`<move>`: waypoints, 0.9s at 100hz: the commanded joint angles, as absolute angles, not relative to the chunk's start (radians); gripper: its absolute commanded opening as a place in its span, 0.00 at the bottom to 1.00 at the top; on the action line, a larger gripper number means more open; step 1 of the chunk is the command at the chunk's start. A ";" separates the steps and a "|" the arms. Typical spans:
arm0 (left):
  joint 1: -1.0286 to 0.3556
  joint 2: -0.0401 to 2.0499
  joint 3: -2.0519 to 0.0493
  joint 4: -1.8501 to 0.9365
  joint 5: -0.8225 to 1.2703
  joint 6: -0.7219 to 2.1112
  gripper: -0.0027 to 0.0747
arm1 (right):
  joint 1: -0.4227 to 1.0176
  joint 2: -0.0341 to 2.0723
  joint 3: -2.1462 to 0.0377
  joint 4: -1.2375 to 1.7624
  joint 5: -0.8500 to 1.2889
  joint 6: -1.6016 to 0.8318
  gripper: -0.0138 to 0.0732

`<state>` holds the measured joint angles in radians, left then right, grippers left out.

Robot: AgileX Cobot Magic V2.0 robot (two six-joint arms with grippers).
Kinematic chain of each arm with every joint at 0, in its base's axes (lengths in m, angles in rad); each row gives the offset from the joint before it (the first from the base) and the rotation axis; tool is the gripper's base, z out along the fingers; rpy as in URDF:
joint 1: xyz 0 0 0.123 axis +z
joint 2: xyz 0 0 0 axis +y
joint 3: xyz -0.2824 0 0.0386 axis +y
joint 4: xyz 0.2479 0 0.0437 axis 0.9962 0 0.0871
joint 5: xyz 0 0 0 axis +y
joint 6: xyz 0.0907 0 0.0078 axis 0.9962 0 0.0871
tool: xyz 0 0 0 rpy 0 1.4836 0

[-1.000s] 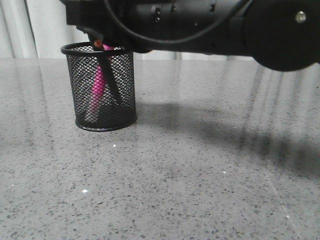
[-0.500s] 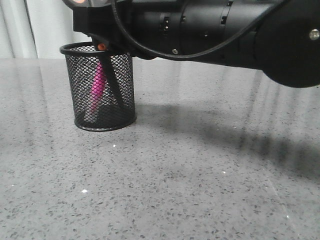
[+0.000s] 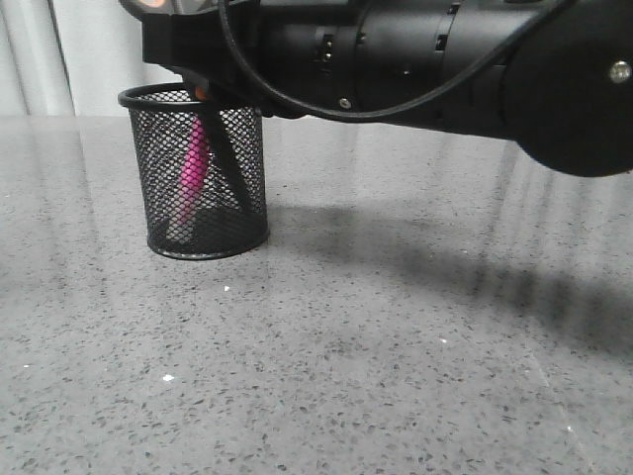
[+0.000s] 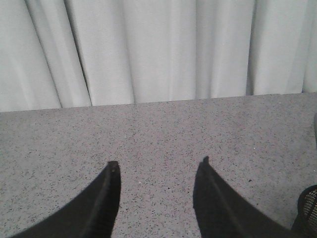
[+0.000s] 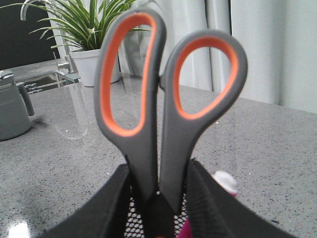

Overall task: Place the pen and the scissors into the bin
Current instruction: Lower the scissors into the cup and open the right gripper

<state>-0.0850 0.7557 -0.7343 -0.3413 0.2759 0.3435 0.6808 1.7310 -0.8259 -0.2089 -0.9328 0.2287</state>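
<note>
Currently: scissors (image 5: pixel 168 124) lowered blades-first into bin (image 3: pixel 203 178).
Your right gripper (image 5: pixel 158 198) clamps the handles so blades clear the pen (image 3: pixel 193 168); left gripper (image 4: pixel 157 171) idles, spread wide over desk (image 3: pixel 396 346).

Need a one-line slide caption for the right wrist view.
Right gripper holds the scissors upright over the bin, pen inside.

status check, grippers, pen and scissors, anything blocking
Left gripper open, empty. Right gripper shut on scissors, blades down in bin. Pen in bin. Nothing blocking.
</note>
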 commanded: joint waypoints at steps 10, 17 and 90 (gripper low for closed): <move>-0.083 0.751 -0.765 -0.358 0.205 0.338 0.44 | 0.682 1.692 -0.840 -0.212 -1.046 0.225 0.48; -0.083 0.751 -0.765 -0.358 0.205 0.338 0.44 | 0.682 1.692 -0.838 -0.212 -1.063 0.225 0.48; -0.083 0.751 -0.765 -0.358 0.207 0.338 0.39 | 0.444 1.334 -0.558 0.069 -1.210 0.225 0.18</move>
